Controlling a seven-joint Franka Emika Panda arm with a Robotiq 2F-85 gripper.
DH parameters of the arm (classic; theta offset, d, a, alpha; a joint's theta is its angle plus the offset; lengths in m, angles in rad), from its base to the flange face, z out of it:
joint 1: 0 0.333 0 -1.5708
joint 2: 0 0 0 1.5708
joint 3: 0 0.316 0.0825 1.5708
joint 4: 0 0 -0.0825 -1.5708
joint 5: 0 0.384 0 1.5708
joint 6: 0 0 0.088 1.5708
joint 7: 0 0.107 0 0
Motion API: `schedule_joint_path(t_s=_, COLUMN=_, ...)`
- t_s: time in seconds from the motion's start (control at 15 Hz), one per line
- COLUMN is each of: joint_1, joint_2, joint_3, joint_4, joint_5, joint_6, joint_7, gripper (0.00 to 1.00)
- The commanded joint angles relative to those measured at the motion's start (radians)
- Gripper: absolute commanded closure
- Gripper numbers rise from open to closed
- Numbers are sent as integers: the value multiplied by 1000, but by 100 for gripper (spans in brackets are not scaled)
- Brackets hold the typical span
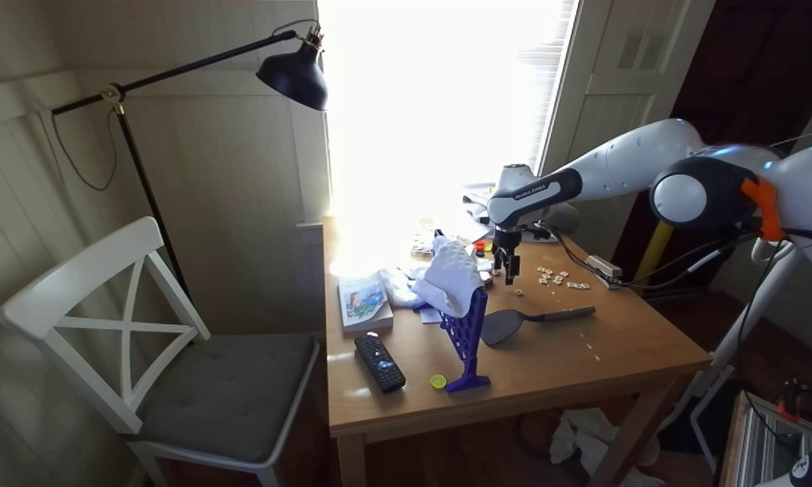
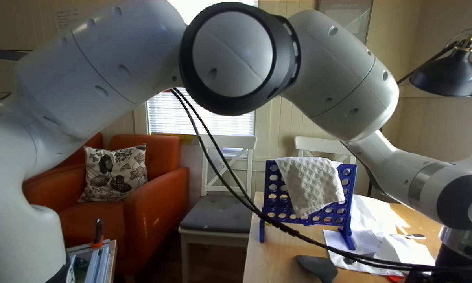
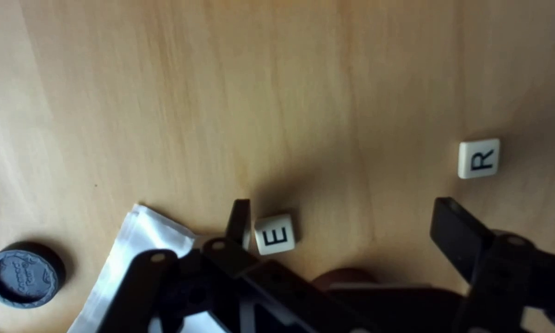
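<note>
Wooden table (image 3: 277, 92) below the gripper (image 3: 344, 215)

The two fingers (image 3: 460, 236) stand wide apart. In the wrist view, tile E (image 3: 275, 235) appears between them, just beside one finger. Tile R (image 3: 480, 158) lies on the table near the other finger, and a dark round disc (image 3: 24, 275) lies well apart.

The arm (image 1: 649, 155) arches up and outward, its tool (image 3: 342, 210) pointing downward, spread wide
</note>
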Motion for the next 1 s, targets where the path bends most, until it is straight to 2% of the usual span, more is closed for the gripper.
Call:
schedule_joint_path(t_s=0.0, joint_1=-1, joint_2=42, joint_3=2, joint_4=68, joint_5=-40, joint_6=-28, joint_7=-10, gripper=0)
schedule_joint_path(t_s=0.47, joint_1=-2, joint_2=77, joint_3=12, joint_4=115, joint_5=-40, joint_6=-25, joint_7=-47, gripper=0)
schedule_joint_path(t_s=0.6, joint_1=-2, joint_2=84, joint_3=12, joint_4=128, joint_5=-39, joint_6=-21, joint_7=-54, gripper=7)
schedule_joint_path(t_s=0.73, joint_1=-3, joint_2=89, joint_3=12, joint_4=142, joint_5=-39, joint_6=-23, joint_7=-58, gripper=32)
schedule_joint_path(t_s=0.8, joint_1=-3, joint_2=91, joint_3=11, joint_4=146, joint_5=-39, joint_6=-22, joint_7=-60, gripper=35)
schedule_joint_path(t_s=0.93, joint_1=-3, joint_2=94, joint_3=10, joint_4=157, joint_5=-40, joint_6=-24, joint_7=-63, gripper=50)
